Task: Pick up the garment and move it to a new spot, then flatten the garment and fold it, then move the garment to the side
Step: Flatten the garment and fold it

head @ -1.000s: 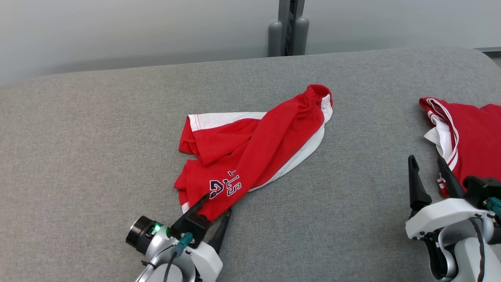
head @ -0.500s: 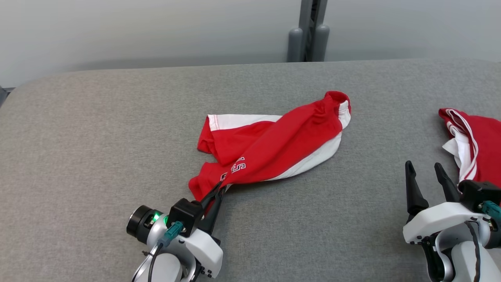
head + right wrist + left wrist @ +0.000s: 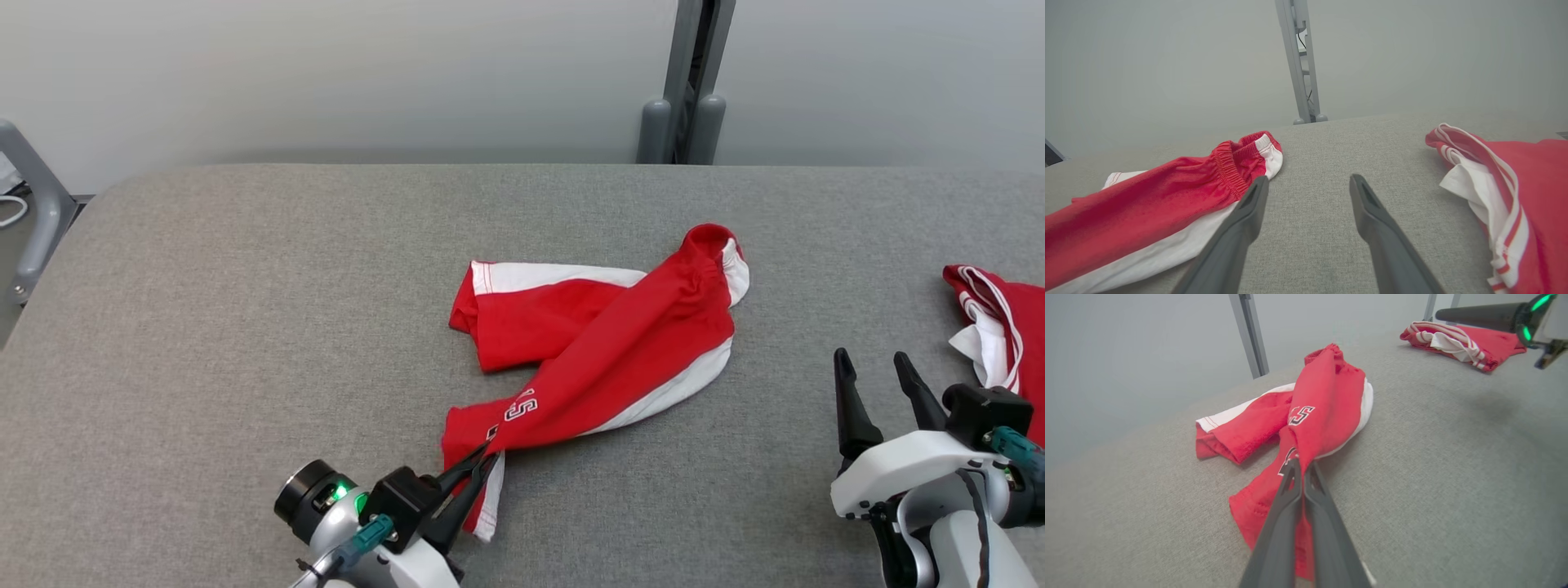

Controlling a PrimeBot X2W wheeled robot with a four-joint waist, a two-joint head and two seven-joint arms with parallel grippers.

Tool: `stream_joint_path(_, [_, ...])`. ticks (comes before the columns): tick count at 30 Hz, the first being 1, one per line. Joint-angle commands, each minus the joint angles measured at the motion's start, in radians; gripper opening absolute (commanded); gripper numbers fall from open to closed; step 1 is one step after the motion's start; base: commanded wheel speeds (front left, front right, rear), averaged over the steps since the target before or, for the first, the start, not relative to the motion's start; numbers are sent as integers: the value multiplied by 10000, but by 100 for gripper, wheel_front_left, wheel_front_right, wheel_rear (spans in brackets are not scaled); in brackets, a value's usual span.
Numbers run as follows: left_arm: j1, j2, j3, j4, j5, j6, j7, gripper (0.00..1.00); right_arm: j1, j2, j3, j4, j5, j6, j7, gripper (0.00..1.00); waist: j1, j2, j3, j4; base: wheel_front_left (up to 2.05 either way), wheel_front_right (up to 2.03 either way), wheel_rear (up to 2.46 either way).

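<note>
Work surface point(image 3: 245, 327): wide, padded, covered in grey woven fabric, far left corner rounded. Wall point(image 3: 326, 73) behind: plain pale grey, unmarked. Grey metal upright point(image 3: 694, 49) stands against the wall just beyond the far edge, with two rounded grey caps point(image 3: 655, 131) at its base. Grey tubular frame point(image 3: 37, 212) at far left, a white cable point(image 3: 10, 214) beside it. Lighting even and diffuse, with a soft shadow along the wall base.

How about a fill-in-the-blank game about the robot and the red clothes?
The left gripper is ____ on the red shorts.
The right gripper is ____ and holds nothing.
The padded surface under the clothes is coloured ____.
The other red garment lies on the robot's ____ side.
Missing words: shut, open, grey, right.
</note>
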State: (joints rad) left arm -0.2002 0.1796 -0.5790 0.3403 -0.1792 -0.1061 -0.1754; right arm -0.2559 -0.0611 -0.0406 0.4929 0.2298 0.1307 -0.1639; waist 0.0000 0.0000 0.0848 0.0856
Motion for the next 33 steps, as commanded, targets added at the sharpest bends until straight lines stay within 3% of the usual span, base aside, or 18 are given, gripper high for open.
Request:
stream_joint_path(1, [58, 323, -90, -362, -271, -120, 338, 0, 44, -16, 22, 36, 37, 1, -61, 100, 0, 0, -50, 7, 0, 0, 0])
stream_joint_path(9, [-732, 1090, 231, -537, -1531, -166, 1906, 0, -309, 17, 256, 120, 34, 1, -79, 100, 0, 0, 323, -390, 0, 0, 0])
stream_joint_path(18, [-2080, 1172, 112, 1271, -950, 158, 2589, 0, -602, 36, 393, 164, -123, 1, -139, 100, 0, 0, 860, -966, 0, 0, 0])
stream_joint_path(19, [-2267, 1214, 7, 1538, -771, 191, 2623, 19, -641, 42, 416, 162, -123, 1, -143, 100, 0, 0, 914, -1016, 0, 0, 0])
stream_joint_path(20, [-2410, 1222, -54, 1804, -652, 244, 2651, 63, -658, 46, 433, 160, -115, 1, -147, 100, 0, 0, 960, -1056, 0, 0, 0])
stream_joint_path(21, [-2522, 1209, -116, 2053, -544, 306, 2631, 100, -661, 47, 444, 165, -123, 1, -154, 100, 0, 0, 999, -1088, 0, 0, 0])
stream_joint_path(33, [-2988, 663, 203, 3389, -718, 974, 948, 100, -562, 52, 320, 126, -155, 1, -319, 100, 0, 0, 812, -621, 0, 0, 0])
